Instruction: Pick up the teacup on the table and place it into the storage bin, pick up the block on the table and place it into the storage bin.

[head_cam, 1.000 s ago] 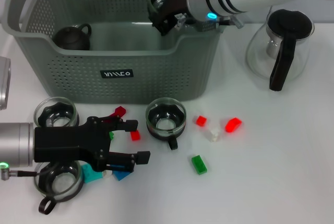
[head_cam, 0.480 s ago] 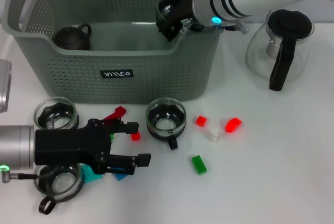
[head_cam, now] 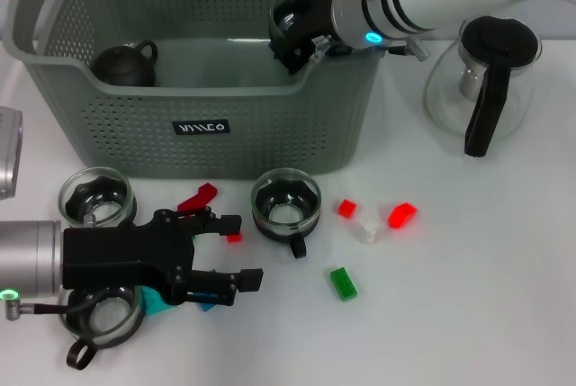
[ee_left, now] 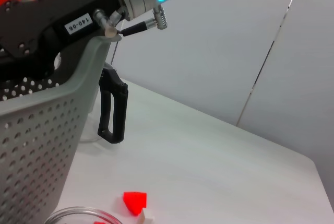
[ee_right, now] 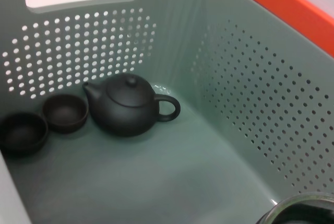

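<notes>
Right hand (head_cam: pixel 297 40) is held over the far right corner of the storage bin (head_cam: pixel 207 112), and a glass teacup (head_cam: pixel 299 13) is pinched in it, above the bin floor and not yet let go. Left hand (head_cam: pixel 229 249) is held low over the worktop (head_cam: pixel 468 269) in front of the bin, fingers spread apart, with nothing gripped, just above some small blocks.

Going from big to small: the grey-green bin with an orange handle top, a glass pot with a black handle (head_cam: pixel 486 89) on the right, a dark teapot (ee_right: pixel 128 105) and two small dark cups (ee_right: pixel 65 113) seen inside the bin.

As far as can be judged, the task is only partly done. Three glass teacups are still left on the worktop, one in the middle (head_cam: pixel 286 203). A green block (head_cam: pixel 343 282), red blocks (head_cam: pixel 402 215) and a blue one by the left hand are also left outside.

A black label (head_cam: pixel 202 126) is seen on the bin front; its white letters cannot be read. "140-06" is printed on a sticker (ee_left: pixel 80 23) on the right arm.
</notes>
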`<state>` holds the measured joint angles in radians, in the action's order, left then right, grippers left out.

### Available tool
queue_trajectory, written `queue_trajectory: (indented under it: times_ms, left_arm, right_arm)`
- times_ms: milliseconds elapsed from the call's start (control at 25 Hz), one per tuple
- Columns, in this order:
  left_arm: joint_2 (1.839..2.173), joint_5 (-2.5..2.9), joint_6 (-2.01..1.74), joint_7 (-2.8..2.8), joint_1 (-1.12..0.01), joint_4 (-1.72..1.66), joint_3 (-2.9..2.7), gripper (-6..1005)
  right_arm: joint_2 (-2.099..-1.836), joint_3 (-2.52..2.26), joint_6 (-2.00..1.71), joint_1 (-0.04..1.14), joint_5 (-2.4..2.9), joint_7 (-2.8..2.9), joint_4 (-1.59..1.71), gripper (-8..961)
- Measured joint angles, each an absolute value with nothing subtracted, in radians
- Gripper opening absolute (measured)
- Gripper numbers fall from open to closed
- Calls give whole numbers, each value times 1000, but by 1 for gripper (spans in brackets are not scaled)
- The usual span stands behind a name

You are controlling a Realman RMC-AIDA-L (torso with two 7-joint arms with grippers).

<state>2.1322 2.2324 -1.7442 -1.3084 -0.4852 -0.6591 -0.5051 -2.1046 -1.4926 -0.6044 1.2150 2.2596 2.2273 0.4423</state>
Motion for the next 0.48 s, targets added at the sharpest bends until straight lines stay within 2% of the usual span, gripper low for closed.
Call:
queue_trajectory:
  times_ms: [480]
  left_arm:
    - [2132,2235,-1748,-1308,-485,-658,-505,902]
  right_arm:
    - [-2101,-1483,-627,1210,2259,2227,464,116]
